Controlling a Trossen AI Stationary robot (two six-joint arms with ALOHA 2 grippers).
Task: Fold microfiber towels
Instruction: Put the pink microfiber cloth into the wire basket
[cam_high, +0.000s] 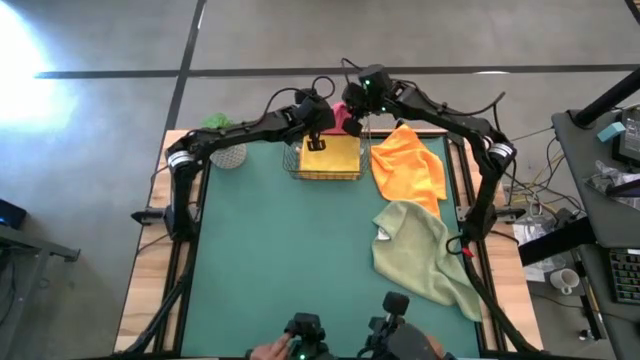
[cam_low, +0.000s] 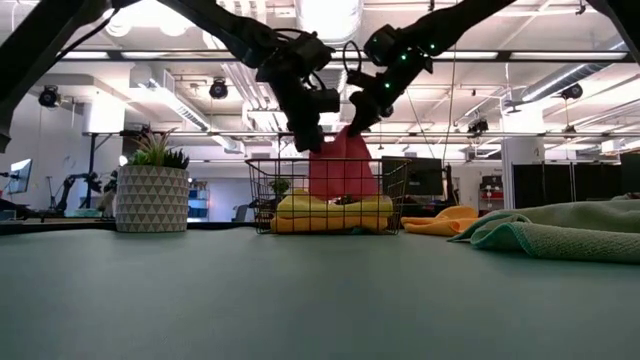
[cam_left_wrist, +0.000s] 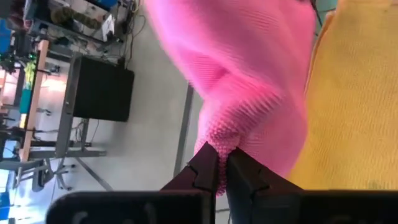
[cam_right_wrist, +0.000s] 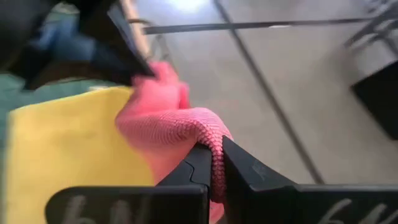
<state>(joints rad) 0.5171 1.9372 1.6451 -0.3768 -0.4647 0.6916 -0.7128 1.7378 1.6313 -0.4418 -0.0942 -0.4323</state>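
Note:
A pink towel (cam_low: 342, 165) hangs between my two grippers above the wire basket (cam_low: 330, 195) at the table's far edge. A yellow towel (cam_high: 332, 155) lies folded in the basket. My left gripper (cam_low: 305, 140) and my right gripper (cam_low: 358, 118) are each shut on the pink towel. An orange towel (cam_high: 408, 165) and a sage green towel (cam_high: 425, 250) lie crumpled on the right side of the table. The other towels are out of view. My left gripper pinches a bunched bit of the pink towel's upper edge (cam_left_wrist: 221, 138) between its two fingers; the cloth hangs below, over the basket. My right gripper pinches a rolled fold of the pink towel's upper edge (cam_right_wrist: 212, 138) between its two fingers; the cloth hangs below it, clear of the table.
A potted green plant (cam_low: 152, 195) stands at the far left of the table. The green mat (cam_high: 290, 260) lies bare in the middle and on the left. A person's hand (cam_high: 268, 349) shows at the near edge.

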